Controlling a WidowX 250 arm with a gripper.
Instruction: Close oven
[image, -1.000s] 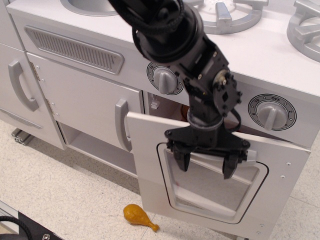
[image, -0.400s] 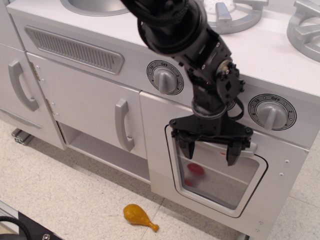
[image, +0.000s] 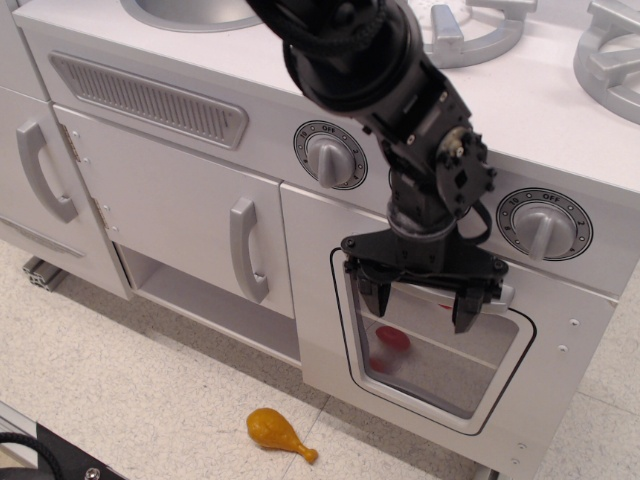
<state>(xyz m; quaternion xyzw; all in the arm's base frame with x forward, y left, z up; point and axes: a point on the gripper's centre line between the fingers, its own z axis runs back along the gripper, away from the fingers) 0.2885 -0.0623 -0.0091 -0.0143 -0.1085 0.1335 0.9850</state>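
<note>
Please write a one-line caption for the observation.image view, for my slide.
Open gripper at the handle of the oven, door flush with the cabinet front; toy drumstick on the floor.

Speckled beige tile floor (image: 120, 380), white toy-kitchen cabinet door (image: 180, 215) w/ grey handle, prob. sink (image: 185, 12) at top

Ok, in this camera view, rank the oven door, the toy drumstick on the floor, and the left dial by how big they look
Largest to smallest:
1. Oven door, by far the biggest.
2. Left dial.
3. Toy drumstick.
The last two look close in size, so their order is unsure.
</note>
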